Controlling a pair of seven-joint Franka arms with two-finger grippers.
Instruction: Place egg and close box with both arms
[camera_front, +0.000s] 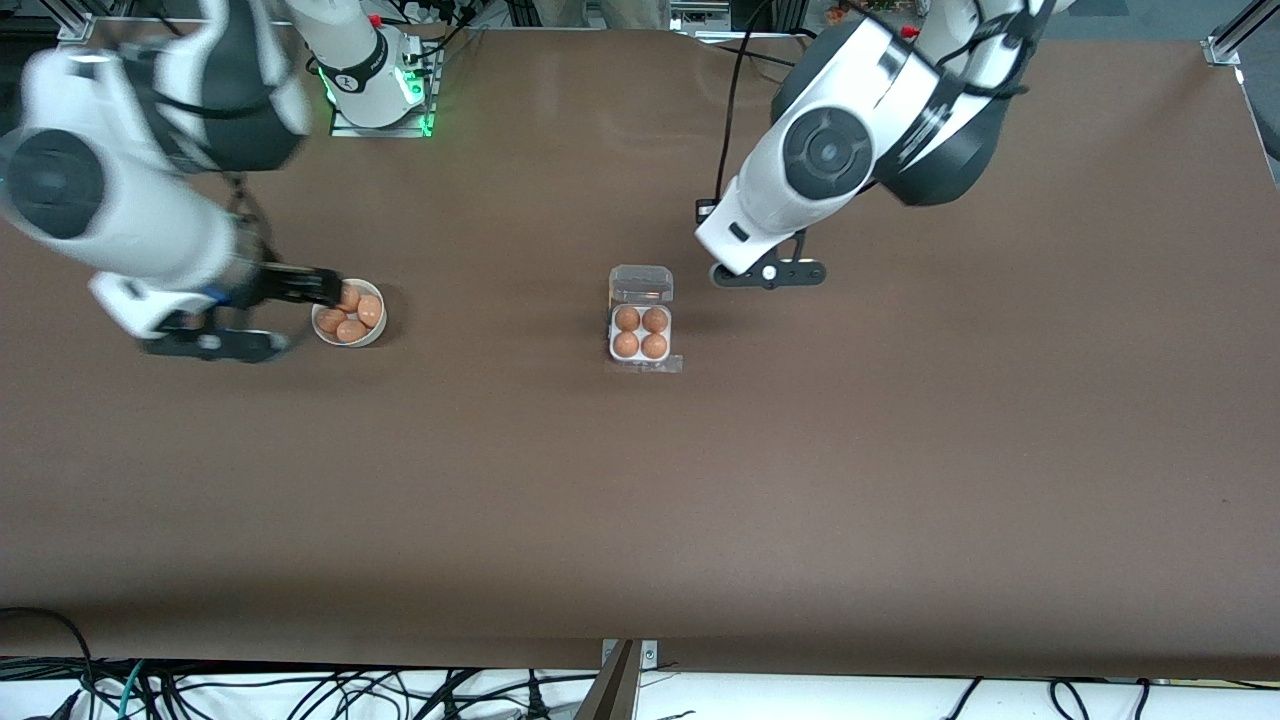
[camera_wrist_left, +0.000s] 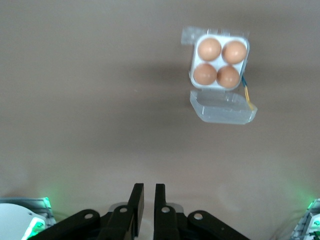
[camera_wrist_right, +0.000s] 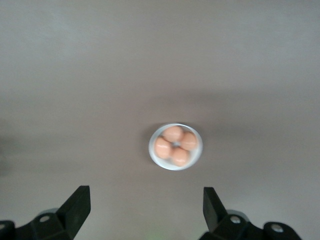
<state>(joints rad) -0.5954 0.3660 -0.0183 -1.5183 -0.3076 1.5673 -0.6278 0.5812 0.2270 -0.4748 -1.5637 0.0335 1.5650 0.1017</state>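
box: lid open, four eggs in cells, mid-table | left gripper: fingers pressed together, empty, over bare table beside box | right gripper: spread wide, empty, above bowl | bowl: four eggs, toward right arm's end

left pincer fingers together; right pincer spread wide.
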